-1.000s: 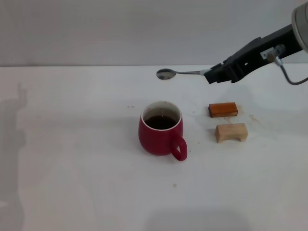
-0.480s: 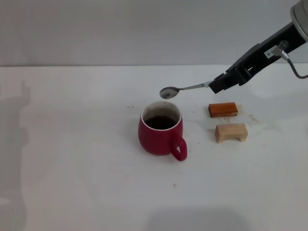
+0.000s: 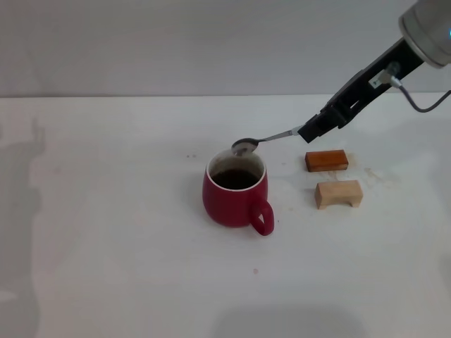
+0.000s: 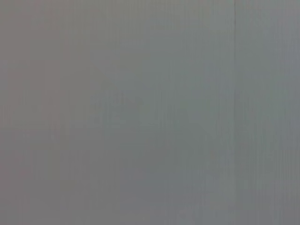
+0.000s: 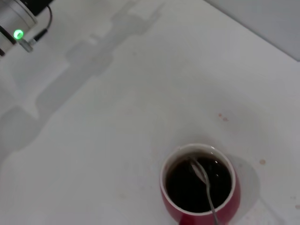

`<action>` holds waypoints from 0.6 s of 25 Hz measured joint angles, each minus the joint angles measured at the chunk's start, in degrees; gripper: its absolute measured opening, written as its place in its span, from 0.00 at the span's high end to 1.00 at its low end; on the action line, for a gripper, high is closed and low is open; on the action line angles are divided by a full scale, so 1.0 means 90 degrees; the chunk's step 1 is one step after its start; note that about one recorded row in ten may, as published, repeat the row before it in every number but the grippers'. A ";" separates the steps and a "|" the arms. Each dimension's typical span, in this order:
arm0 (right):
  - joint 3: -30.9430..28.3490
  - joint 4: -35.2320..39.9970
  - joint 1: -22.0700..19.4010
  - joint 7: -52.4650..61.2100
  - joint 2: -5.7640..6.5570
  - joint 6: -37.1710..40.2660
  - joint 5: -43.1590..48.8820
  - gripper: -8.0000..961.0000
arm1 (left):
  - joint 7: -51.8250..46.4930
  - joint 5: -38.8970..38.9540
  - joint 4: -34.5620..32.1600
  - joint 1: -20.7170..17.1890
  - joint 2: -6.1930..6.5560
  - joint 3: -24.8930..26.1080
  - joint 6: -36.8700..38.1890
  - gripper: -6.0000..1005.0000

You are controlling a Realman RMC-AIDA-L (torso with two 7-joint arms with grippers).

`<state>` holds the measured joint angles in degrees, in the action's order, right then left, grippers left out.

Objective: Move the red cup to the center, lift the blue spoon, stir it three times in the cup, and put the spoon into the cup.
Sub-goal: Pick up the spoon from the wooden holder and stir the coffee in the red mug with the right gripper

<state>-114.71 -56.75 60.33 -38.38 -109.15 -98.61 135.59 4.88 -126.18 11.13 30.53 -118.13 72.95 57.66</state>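
Observation:
The red cup [image 3: 232,196] stands at the middle of the white table, handle toward the front right, with dark liquid inside. My right gripper [image 3: 311,131] reaches in from the upper right and is shut on the blue spoon [image 3: 262,141]. Only the spoon's grey metal bowl and neck and a bit of its pale handle show; the rest is hidden in the fingers. The spoon slopes down to the left, its bowl just above the cup's far rim. In the right wrist view the spoon [image 5: 202,176] hangs over the liquid in the cup [image 5: 199,187]. The left gripper is out of view.
A reddish-brown wooden block [image 3: 326,160] and a pale wooden block [image 3: 339,193] lie to the right of the cup, below the right arm. A grey wall rises behind the table's far edge. The left wrist view shows only grey.
My right gripper has lowered and tilted the spoon downward. The spoon's bowl has dropped from well above and behind the cup to just over its far rim. The cup has not moved.

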 joint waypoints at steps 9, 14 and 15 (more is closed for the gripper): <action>0.0148 0.0787 0.0235 -0.0259 -0.0080 0.0500 0.0141 0.85 | -0.0011 -0.0021 0.0004 -0.0027 -0.0007 -0.0031 0.0059 0.34; 0.0271 0.1159 0.0271 -0.0409 -0.0137 0.0840 0.0143 0.85 | -0.0030 -0.0027 0.0004 -0.0050 -0.0013 -0.0047 0.0085 0.34; 0.0276 0.1272 0.0294 -0.0456 -0.0151 0.0912 0.0143 0.85 | -0.0033 -0.0028 0.0004 -0.0060 -0.0020 -0.0053 0.0101 0.34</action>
<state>-112.23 -45.30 62.97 -42.48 -110.51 -90.41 136.88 4.58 -126.44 11.16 29.99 -118.31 72.47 58.56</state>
